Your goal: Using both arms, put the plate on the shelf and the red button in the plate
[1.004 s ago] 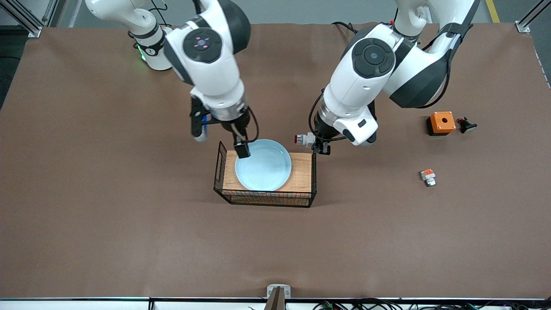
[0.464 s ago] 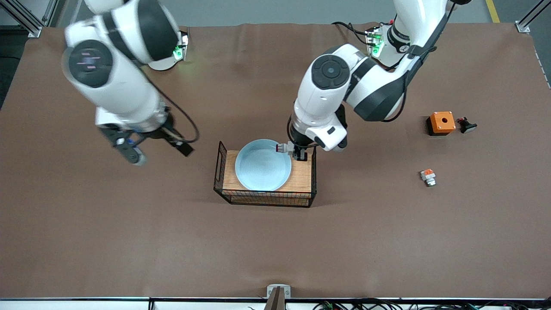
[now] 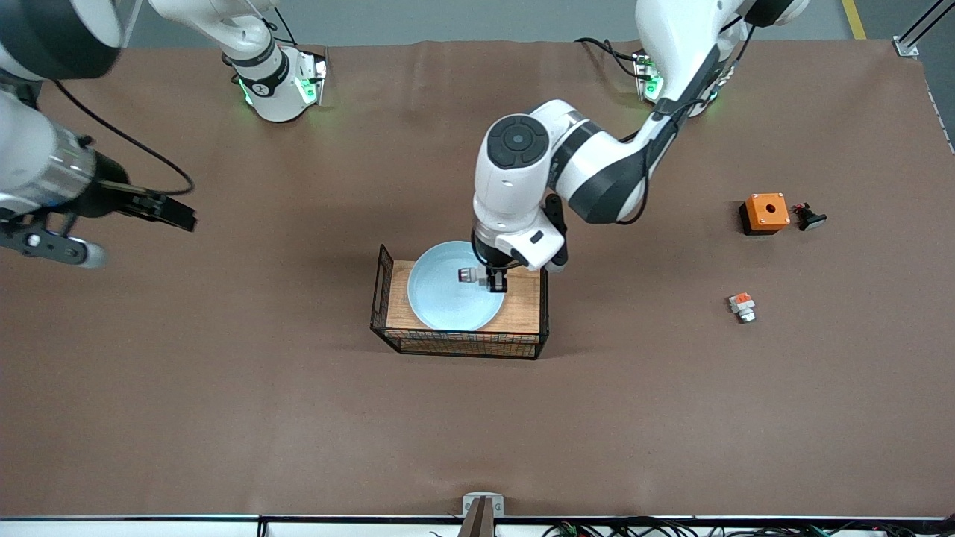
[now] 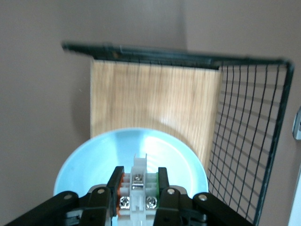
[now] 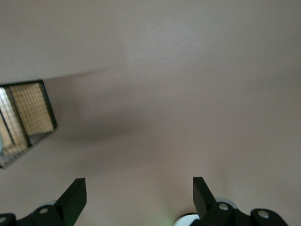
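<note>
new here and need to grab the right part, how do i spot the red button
Find the wire basket with the wooden floor mid-table; the pale blue plate lies in it. Over the plate, the left gripper pinches the red button: white-grey with a red cap, unlike the loose orange-block part on the cloth.

1. The front camera sits high across the table [image 3: 224, 418], facing both robot bases and taking in everything.
2. The left wrist camera looks down close onto the plate [image 4: 94, 160] inside the wire basket [image 4: 244, 136].
3. The right wrist camera looks over bare table, sharing only that basket's corner [image 5: 28, 117].
</note>
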Motion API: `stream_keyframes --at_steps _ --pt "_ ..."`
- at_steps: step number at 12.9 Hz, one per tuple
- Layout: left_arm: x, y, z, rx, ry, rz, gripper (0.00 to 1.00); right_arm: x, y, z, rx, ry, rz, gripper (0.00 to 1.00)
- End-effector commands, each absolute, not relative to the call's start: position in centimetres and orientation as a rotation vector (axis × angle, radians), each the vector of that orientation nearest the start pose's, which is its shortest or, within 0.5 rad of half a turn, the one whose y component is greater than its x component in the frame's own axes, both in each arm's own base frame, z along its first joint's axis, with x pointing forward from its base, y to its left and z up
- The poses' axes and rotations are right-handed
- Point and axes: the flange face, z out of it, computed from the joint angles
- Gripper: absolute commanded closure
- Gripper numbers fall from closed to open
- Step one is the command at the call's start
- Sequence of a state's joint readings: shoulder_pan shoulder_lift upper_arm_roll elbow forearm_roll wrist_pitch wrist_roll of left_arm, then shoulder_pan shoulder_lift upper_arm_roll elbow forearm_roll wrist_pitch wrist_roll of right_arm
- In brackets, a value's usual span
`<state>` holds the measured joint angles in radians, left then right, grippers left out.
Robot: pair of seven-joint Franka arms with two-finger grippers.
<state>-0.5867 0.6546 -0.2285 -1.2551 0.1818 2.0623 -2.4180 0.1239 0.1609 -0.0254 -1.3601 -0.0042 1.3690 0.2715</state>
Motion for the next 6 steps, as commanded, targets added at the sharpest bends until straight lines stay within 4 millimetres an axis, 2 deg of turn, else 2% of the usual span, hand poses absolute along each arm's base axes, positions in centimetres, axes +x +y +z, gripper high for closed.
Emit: stream_keyframes --at_steps 1,2,3,6 --pt "56.2 -51.5 39.5 2.027 2.107 0.059 0.71 57.0 2.3 62.1 -3.177 0.07 0.267 0.0" --pt "55.9 -52.0 39.0 2.035 2.101 0.056 0.71 57.0 0.9 62.1 -3.173 0.046 0.276 0.0" --pt "55.7 -52.4 38.3 2.04 2.096 0.052 0.71 56.5 -0.5 63.1 -3.17 0.041 0.256 0.0" --pt "55.8 -52.9 37.5 2.026 2.076 0.043 0.71 56.4 -5.7 63.0 -3.155 -0.031 0.248 0.0"
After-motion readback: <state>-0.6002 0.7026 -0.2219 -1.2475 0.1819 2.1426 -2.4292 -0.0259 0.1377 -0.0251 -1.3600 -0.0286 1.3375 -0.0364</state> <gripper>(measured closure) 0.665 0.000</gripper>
